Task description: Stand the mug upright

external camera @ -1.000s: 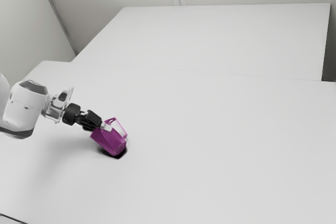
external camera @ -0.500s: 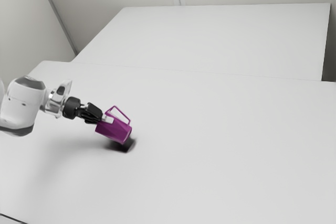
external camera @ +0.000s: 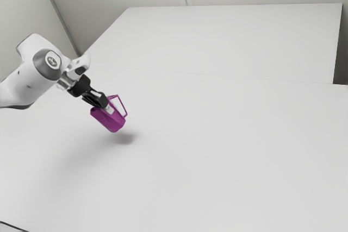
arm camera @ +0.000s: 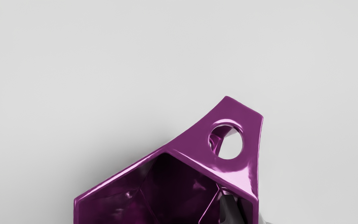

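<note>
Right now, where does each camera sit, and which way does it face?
Exterior view: beside the arm, looking down across the table; the white arm enters from the exterior view's left, fingers on the purple mug.
Wrist view: at the arm's end, looking past the fingers into the mug's mouth and onto the table; one dark fingertip shows inside.
Shared: mug, fingers, table.

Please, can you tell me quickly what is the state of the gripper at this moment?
Gripper: closed on the wall of the mug, holding it tilted, raised above the table.
</note>
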`<action>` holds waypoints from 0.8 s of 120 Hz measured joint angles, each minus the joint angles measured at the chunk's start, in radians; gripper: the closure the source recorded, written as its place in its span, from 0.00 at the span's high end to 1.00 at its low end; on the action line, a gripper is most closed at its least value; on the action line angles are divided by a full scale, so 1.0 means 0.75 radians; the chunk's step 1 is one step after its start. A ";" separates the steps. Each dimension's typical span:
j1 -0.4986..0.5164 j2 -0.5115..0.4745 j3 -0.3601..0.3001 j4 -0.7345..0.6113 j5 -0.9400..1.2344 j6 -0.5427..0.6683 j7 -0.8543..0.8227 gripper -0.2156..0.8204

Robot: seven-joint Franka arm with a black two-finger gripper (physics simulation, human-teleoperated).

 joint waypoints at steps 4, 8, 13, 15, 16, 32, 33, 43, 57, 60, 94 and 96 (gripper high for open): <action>-0.020 -0.010 0.005 -0.005 0.074 0.020 -0.055 0.03; -0.037 -0.024 0.008 -0.017 0.146 0.037 -0.110 0.03; -0.049 -0.037 0.011 -0.029 0.221 0.055 -0.179 0.03; -0.049 -0.040 0.012 -0.033 0.247 0.061 -0.206 0.03; -0.049 -0.041 0.012 -0.035 0.260 0.064 -0.219 0.03; -0.015 -0.062 0.026 -0.082 0.417 0.100 -0.426 0.03; -0.014 -0.064 0.028 -0.086 0.425 0.102 -0.438 0.03; -0.021 -0.067 0.047 -0.105 0.494 0.116 -0.559 0.03; -0.075 -0.054 0.065 -0.111 0.542 0.128 -0.708 0.03; -0.086 -0.052 0.067 -0.113 0.548 0.130 -0.737 0.03; -0.130 -0.047 0.083 -0.142 0.599 0.140 -1.016 0.03; -0.133 -0.046 0.083 -0.142 0.603 0.140 -1.030 0.03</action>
